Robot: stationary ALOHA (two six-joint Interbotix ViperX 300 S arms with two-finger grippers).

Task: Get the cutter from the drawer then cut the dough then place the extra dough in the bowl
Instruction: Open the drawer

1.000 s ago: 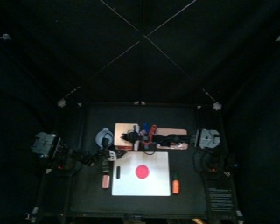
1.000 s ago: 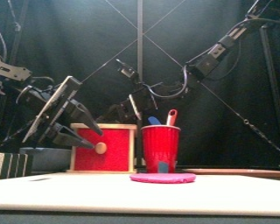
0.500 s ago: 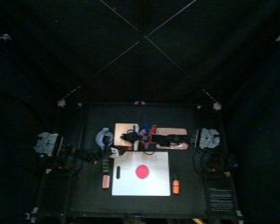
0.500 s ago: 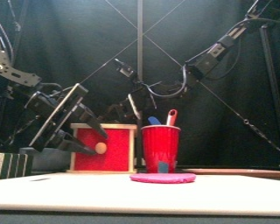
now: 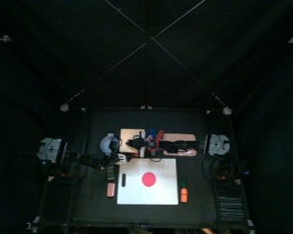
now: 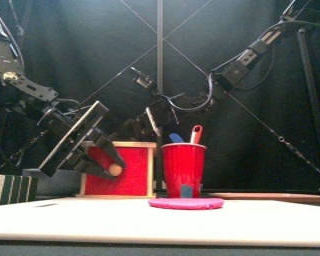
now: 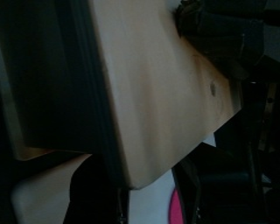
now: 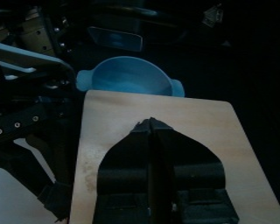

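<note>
Left claw [image 6: 104,163], spread and empty, is held at the red drawer front [image 6: 133,176], whose small stiff knob [image 6: 113,170] is judged the pinch point.

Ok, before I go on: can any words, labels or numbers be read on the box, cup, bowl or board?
None can be read. The wooden box, red cup, blue-grey bowl, white board and dough show only plain surfaces, with no print or label legible in any view.
</note>
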